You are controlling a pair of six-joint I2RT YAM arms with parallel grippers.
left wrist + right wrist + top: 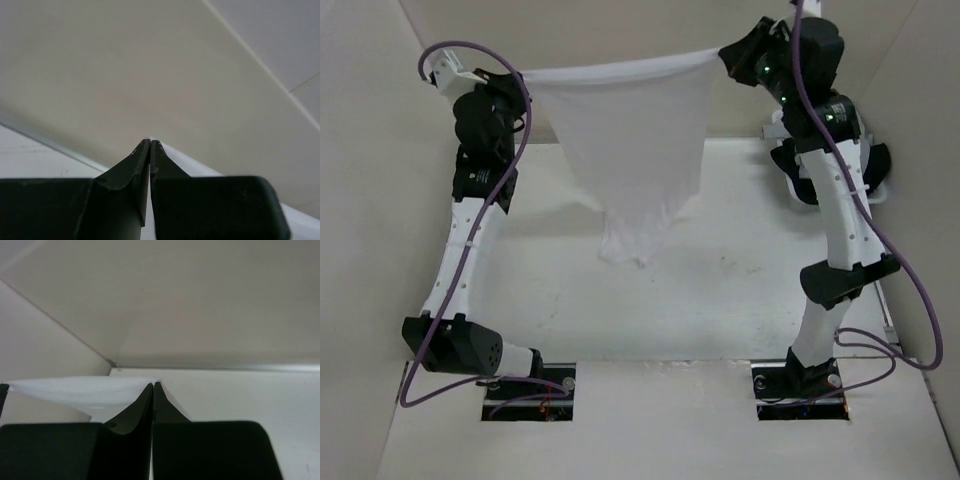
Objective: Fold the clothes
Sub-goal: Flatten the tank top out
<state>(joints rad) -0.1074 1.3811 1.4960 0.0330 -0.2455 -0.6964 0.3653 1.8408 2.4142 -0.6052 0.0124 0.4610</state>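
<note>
White, thin and soft, the short-sleeved T-shirt hangs in the air at the far side of the work area, strung between the two arms. The left claw is clamped on one end of the shirt's upper edge and the right claw on the other. Both wrist views show the black fingers pressed together with fabric pinched at the tips.

The upper edge runs nearly taut from claw to claw. Below it the cloth narrows into a long V, and its crumpled lower end appears to rest on the matte white desk. This hold looks meant to let the shirt's own weight pull the wrinkles out and to show its outline before it is laid flat. On that reading the folding itself has not yet begun. The cloth is limp, so I expect it to sag and twist if the claws come closer together.

The desk carries a few faint scuffs. Plain pale wall panels enclose it on the left, back and right, and both wrist cameras look up at their seams.
</note>
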